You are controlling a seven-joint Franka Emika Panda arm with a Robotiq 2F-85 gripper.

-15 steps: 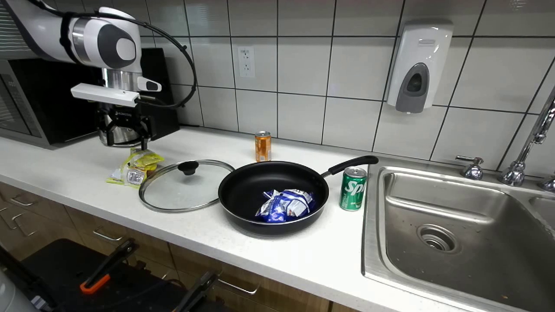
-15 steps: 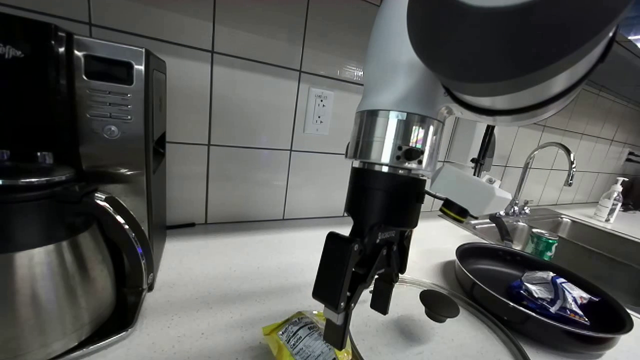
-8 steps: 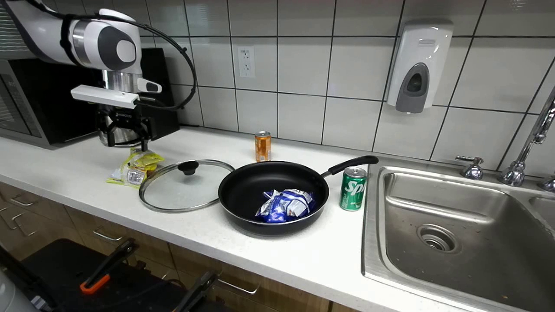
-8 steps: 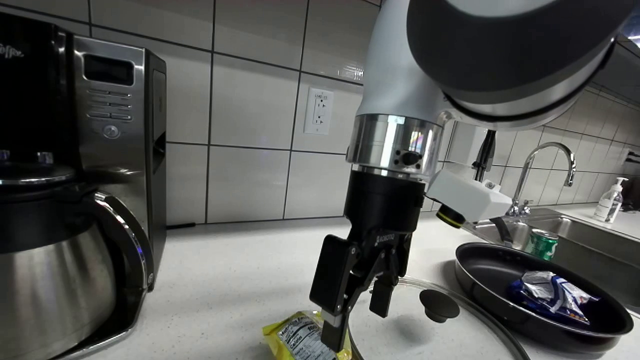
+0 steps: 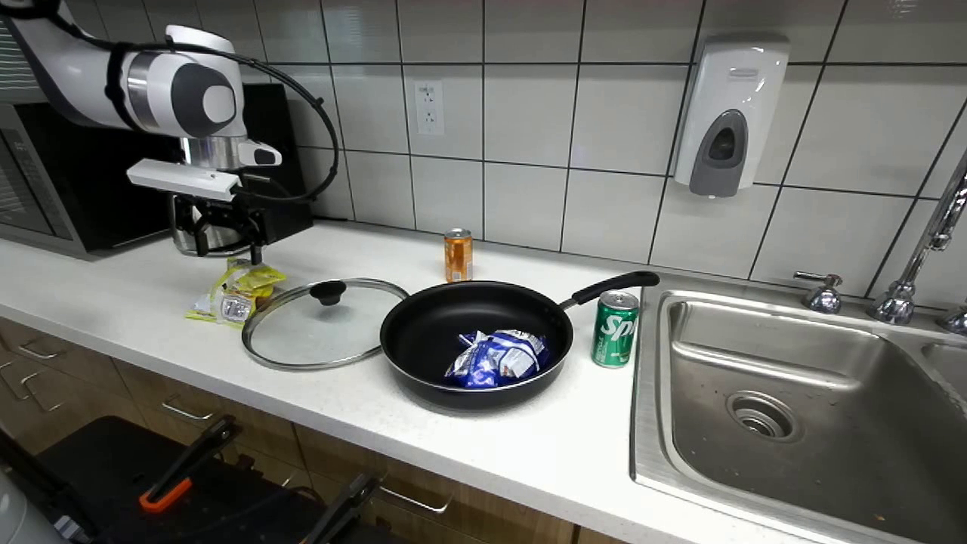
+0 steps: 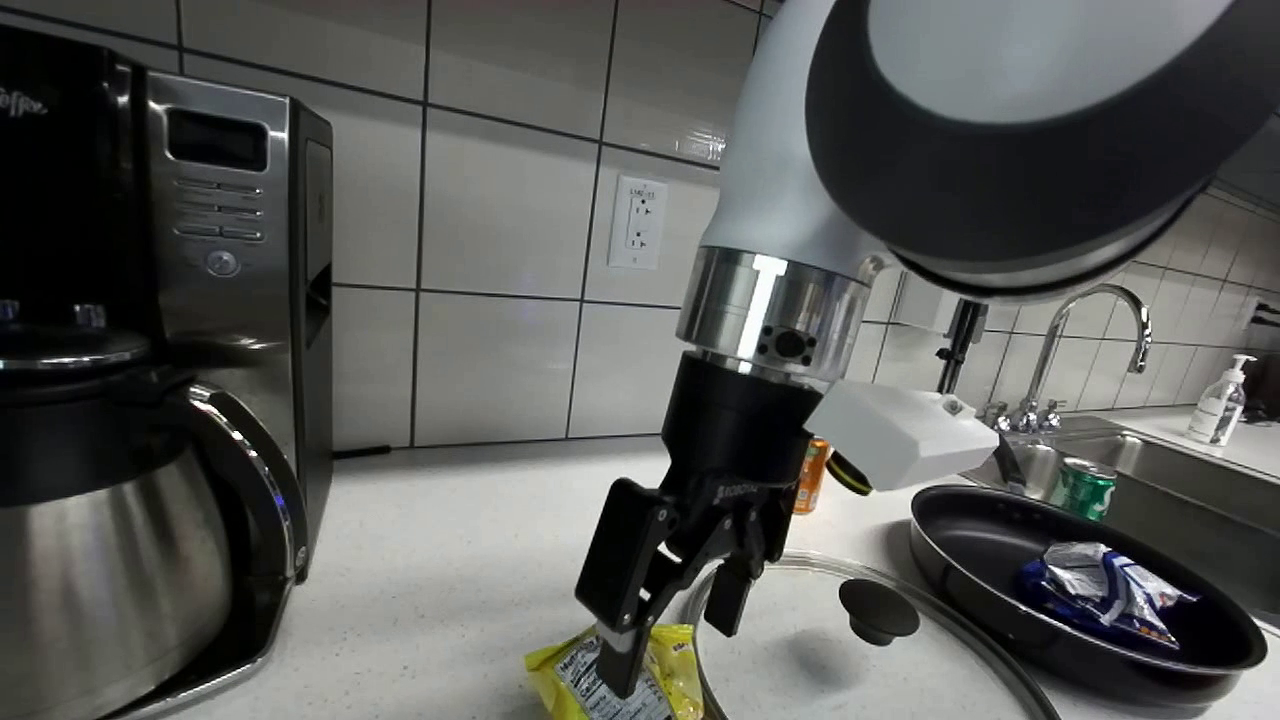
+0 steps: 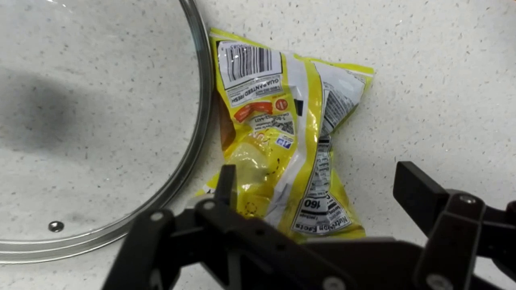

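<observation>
Now leaning further, and slightly lower, than half a second ago, with jaws spread wide and released, hanging close to the yellow snack bag (image 7: 278, 125). Shows, in the wrist view, one jaw overlapping the bag and the opposite one over speckled worktop (image 7: 427, 100) just beside it; cannot tell about touching. Leaves the bag unmoved since then, lying on the worktop close beside the rim of the glass lid (image 5: 325, 332). Uncovers the orange can (image 6: 808, 480) in an exterior view, hidden there half a second ago. Has room for moving over the worktop between the bag and the coffee maker (image 6: 225, 310), and over a strip between the bag and the worktop's front edge. Bounded toward the pan by the lid's rim. Further along, just past the lid, the frying pan (image 5: 468, 310) with a blue snack bag (image 5: 498, 359) inside; then the green can (image 5: 616, 329), near the rim of the sink (image 5: 651, 423). Farthest off, the tap (image 5: 897, 298) behind the sink and a pump bottle (image 6: 1217, 410) beyond.
</observation>
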